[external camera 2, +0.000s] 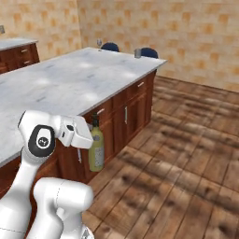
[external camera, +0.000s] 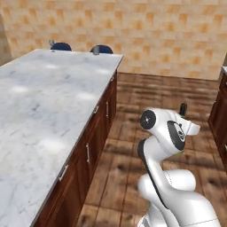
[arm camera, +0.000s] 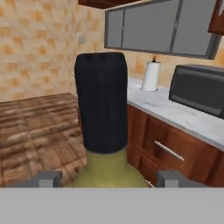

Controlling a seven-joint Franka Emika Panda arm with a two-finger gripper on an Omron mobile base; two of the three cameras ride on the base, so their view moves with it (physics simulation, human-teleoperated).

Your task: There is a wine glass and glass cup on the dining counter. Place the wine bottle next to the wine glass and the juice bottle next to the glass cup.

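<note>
In the left base view, the desk (external camera: 48, 102), the marble island, stretches away on the left. The wine glass (external camera: 52, 44) stands at its far left corner and the glass cup (external camera: 96, 51) near the far right corner, well apart. Only the dark top of the wine bottle (external camera: 183, 108) peeks above the arm's wrist, over the floor beyond the desk's right edge.

In the right base view, the wine bottle (external camera 2: 96, 146) is held upright in front of the gripper (external camera 2: 93, 125), clenched below its neck, just off the desk's (external camera 2: 70, 81) near edge; upright carriage likely keeps it ready to set down. The wine glass (external camera 2: 99, 43) and glass cup (external camera 2: 137, 53) wait at the far end.

In the hand view, the wine bottle's (arm camera: 102, 105) dark neck rises between the fingertips (arm camera: 48, 178).
</note>
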